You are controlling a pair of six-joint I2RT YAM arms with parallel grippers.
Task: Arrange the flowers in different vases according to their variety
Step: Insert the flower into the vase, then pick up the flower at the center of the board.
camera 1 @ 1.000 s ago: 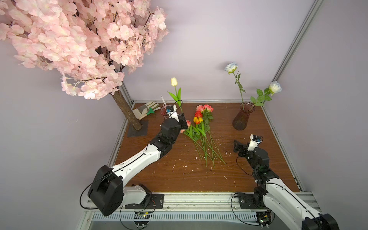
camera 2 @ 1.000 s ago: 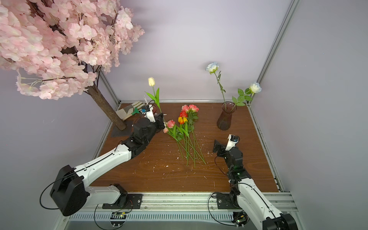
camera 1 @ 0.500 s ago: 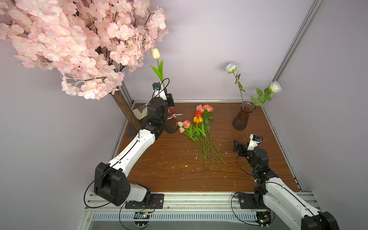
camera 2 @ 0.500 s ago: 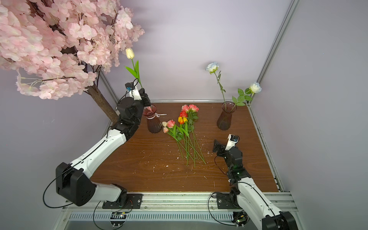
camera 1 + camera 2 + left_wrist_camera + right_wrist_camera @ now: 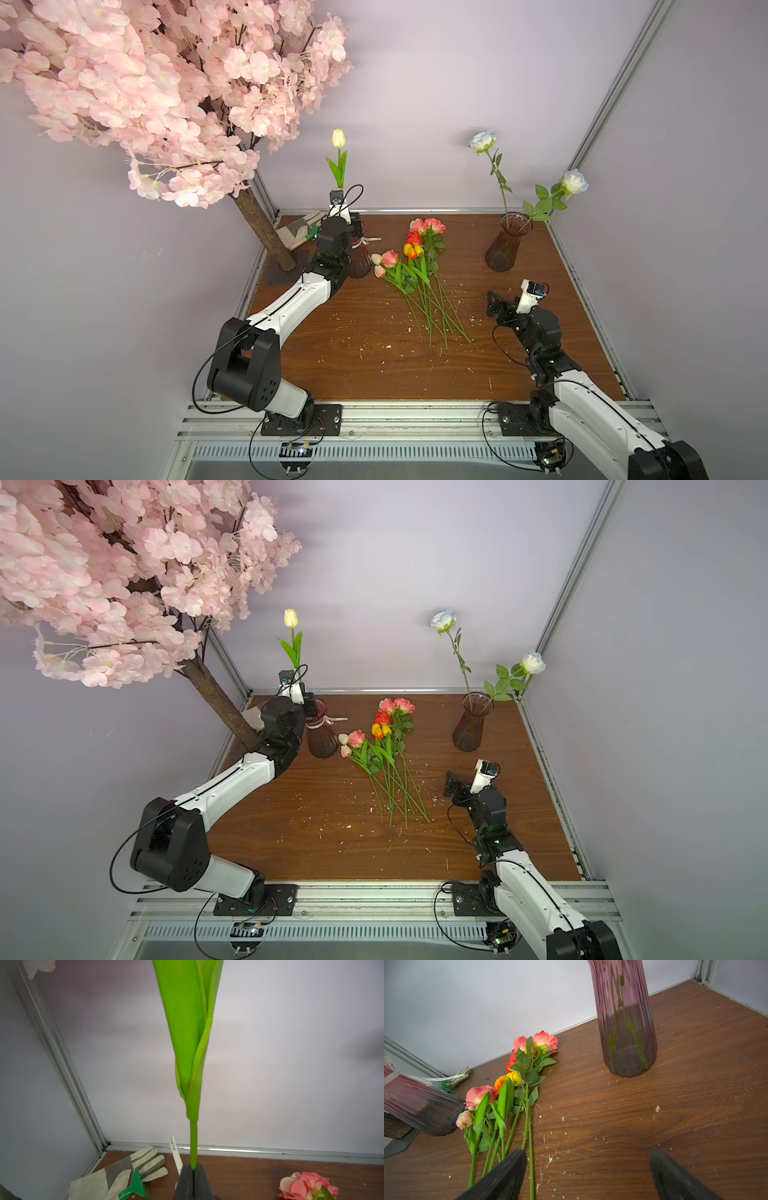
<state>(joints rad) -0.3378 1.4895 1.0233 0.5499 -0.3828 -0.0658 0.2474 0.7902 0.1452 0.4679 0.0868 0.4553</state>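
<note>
Pinching the cream tulip [image 5: 338,138] low on its stem, the left gripper [image 5: 192,1169] holds it upright at the mouth of the ribboned vase [image 5: 321,739], so the way in looks straight down. The right gripper [image 5: 587,1151], jaws spread, hovers beside the loose flowers [image 5: 417,274], well apart from that vase.

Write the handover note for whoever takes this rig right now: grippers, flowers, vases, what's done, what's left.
Left gripper: shut on the cream tulip stem, holding it upright at the ribboned vase; whether the stem end is inside the neck cannot be seen.
Right gripper: open, empty, low over the table near the stem ends of the pile.
Done: two white roses stand in the plain vase.
Left: seat the tulip, then sort the pile of tulips and roses lying between the vases, probably tulips to the ribboned vase, roses to the plain one.
</note>
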